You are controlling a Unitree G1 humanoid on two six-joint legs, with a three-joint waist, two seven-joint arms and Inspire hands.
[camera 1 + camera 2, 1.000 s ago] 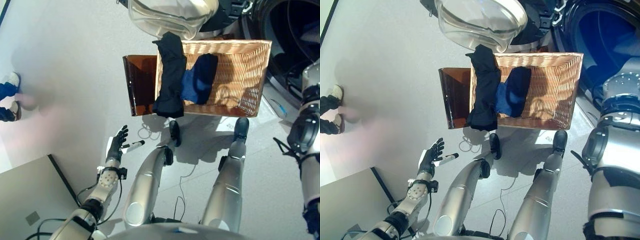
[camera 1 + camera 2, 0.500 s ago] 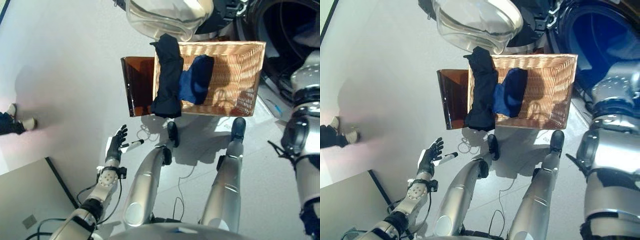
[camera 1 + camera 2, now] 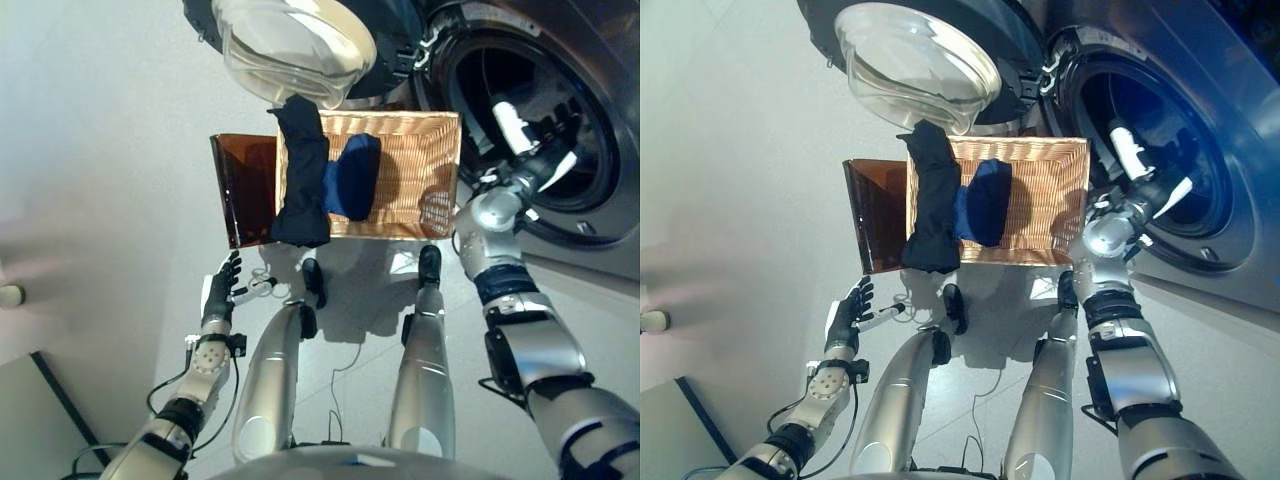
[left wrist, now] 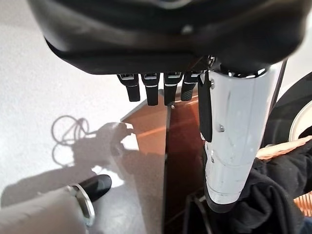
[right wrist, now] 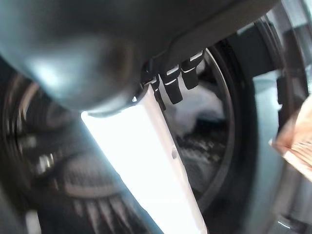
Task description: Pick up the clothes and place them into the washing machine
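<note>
A rectangular woven wicker basket (image 3: 420, 170) sits on a low brown table just before the grey front-loading washing machine (image 3: 1200, 150), whose round glass door (image 3: 915, 65) hangs open to the left. A long black garment (image 3: 300, 180) droops over the basket's left rim, limp and creased; a folded dark blue garment (image 3: 350, 178) lies just beside it inside. The right hand (image 3: 545, 165) reaches into the drum opening, fingers straight, holding nothing. The left hand (image 3: 848, 315) hangs low at near left, fingers relaxed and released.
</note>
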